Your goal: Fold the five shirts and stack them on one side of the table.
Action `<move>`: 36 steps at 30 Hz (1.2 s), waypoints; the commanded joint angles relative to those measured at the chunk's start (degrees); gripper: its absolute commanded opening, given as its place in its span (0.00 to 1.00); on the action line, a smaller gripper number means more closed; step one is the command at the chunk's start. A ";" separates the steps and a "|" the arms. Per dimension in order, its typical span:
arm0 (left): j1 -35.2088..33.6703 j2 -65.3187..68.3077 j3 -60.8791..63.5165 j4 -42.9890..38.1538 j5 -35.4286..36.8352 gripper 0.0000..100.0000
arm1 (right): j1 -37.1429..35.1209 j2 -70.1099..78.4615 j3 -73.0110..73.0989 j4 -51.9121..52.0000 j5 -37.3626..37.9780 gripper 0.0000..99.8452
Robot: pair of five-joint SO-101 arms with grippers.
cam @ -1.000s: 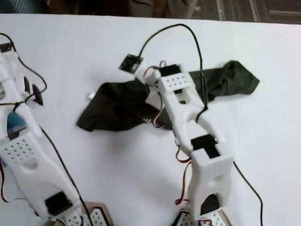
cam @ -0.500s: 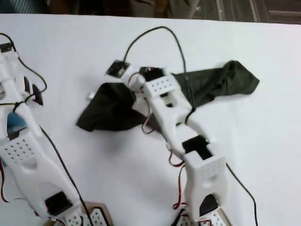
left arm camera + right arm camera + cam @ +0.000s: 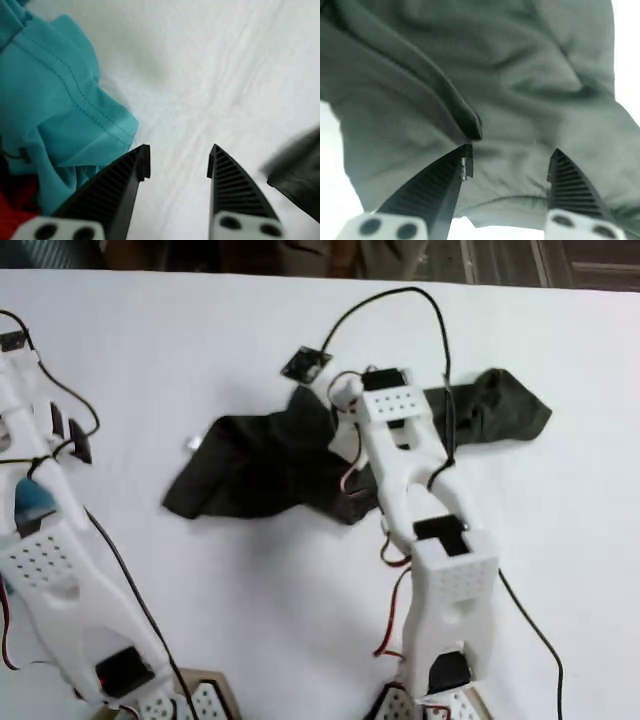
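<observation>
A dark shirt (image 3: 255, 465) lies crumpled across the middle of the white table (image 3: 180, 330), one end reaching to the right (image 3: 505, 405). My right gripper (image 3: 511, 160) hangs open just above the dark shirt (image 3: 485, 75), with nothing between its fingers; in the high view it sits over the shirt's middle (image 3: 338, 408). My left gripper (image 3: 179, 160) stands open over bare table at the left edge (image 3: 68, 432). Beside it lie a teal shirt (image 3: 55, 100) and a bit of red cloth (image 3: 10, 202). The dark shirt's edge (image 3: 300, 170) shows farther off.
Black cables (image 3: 420, 310) loop from the right arm over the table's middle. The table's far edge (image 3: 320, 278) runs along the back. Bare tabletop lies at the right (image 3: 580, 540) and between the two arms (image 3: 270, 600).
The right arm swung left over the shirt, then back to the right and farther out. The dark shirt's middle now shows more. The left arm has not moved.
</observation>
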 commanded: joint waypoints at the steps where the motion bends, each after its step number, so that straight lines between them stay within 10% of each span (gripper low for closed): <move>1: -0.44 -0.44 -0.13 0.79 -0.18 0.22 | -0.48 1.71 -3.96 -0.57 0.09 0.24; 14: -0.26 -0.44 -0.04 0.70 -0.18 0.22 | -0.84 2.77 -14.68 13.05 0.00 0.24; 36: -0.53 -0.44 -0.13 0.70 -0.26 0.22 | -3.91 3.30 -3.16 4.62 -2.02 0.23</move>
